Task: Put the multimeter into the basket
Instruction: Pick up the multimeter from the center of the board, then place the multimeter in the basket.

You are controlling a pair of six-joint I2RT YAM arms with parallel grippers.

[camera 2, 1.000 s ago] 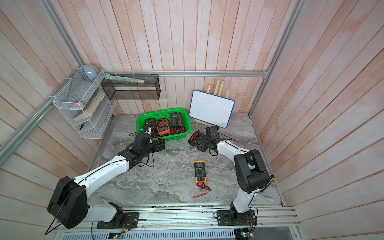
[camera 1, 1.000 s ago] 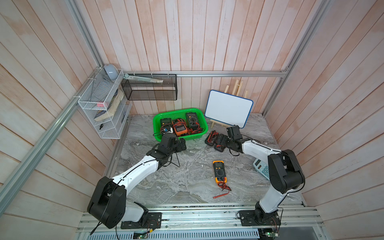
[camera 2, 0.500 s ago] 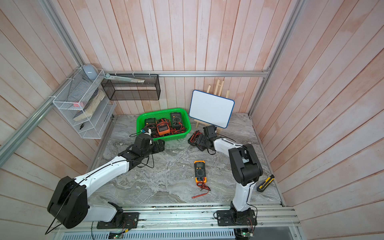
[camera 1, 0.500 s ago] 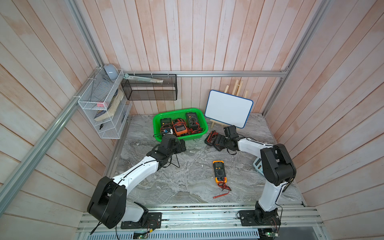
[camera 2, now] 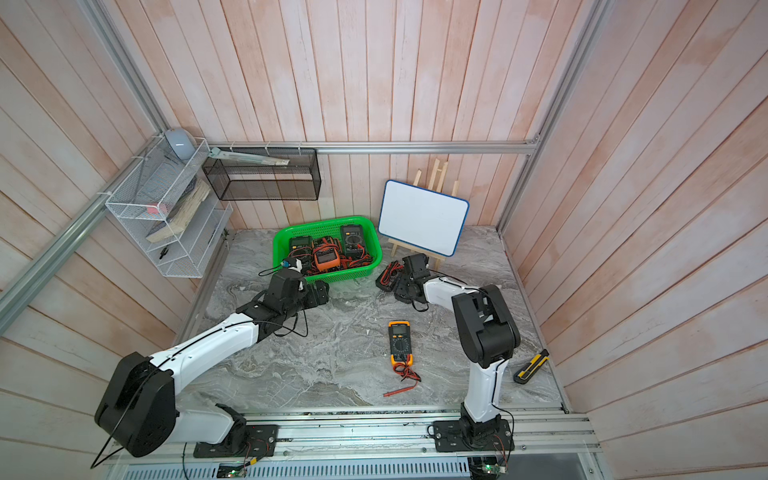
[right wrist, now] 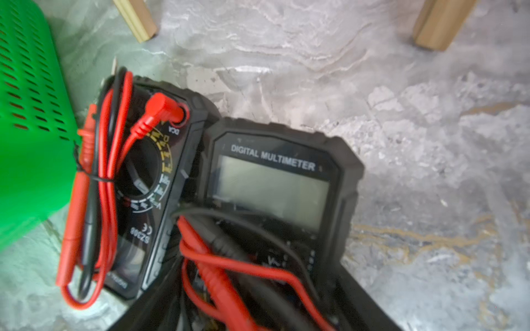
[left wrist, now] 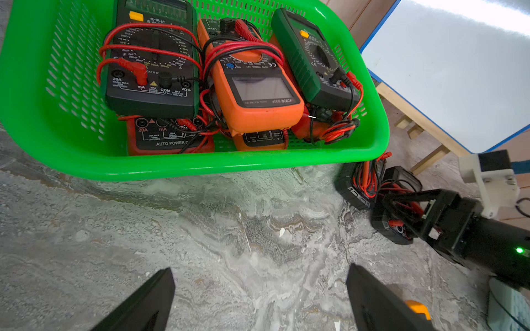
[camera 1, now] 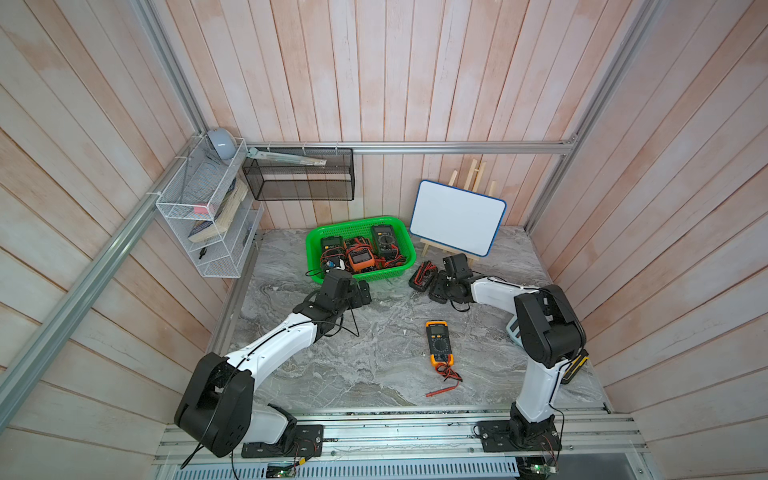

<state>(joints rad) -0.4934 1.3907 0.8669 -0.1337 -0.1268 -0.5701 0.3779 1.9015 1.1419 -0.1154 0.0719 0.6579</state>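
The green basket (camera 1: 316,266) (camera 2: 282,249) stands at the back of the table and holds several multimeters with red and black leads. Just to its right lie two black multimeters. My right gripper (camera 1: 442,289) (right wrist: 258,286) is closing on the nearer one, a black multimeter (right wrist: 272,183) with a screen, its fingers on either side of the lower body. The other black multimeter (right wrist: 137,177), with a dial and bundled leads, lies touching it beside the basket wall (right wrist: 28,143). My left gripper (camera 1: 361,291) (left wrist: 259,272) is open over bare table in front of the basket (left wrist: 200,166).
A yellow multimeter (camera 1: 438,343) lies mid-table with red leads (camera 1: 442,390) trailing toward the front. A whiteboard on a wooden easel (camera 1: 457,218) stands right behind the right gripper. A black mesh bin (camera 1: 299,183) and white wire rack (camera 1: 203,216) hang on the walls. A utility knife (camera 2: 531,366) lies at right.
The right arm reached further left onto the black multimeters and its jaws are closing on the nearer one. The left arm has stayed where it was.
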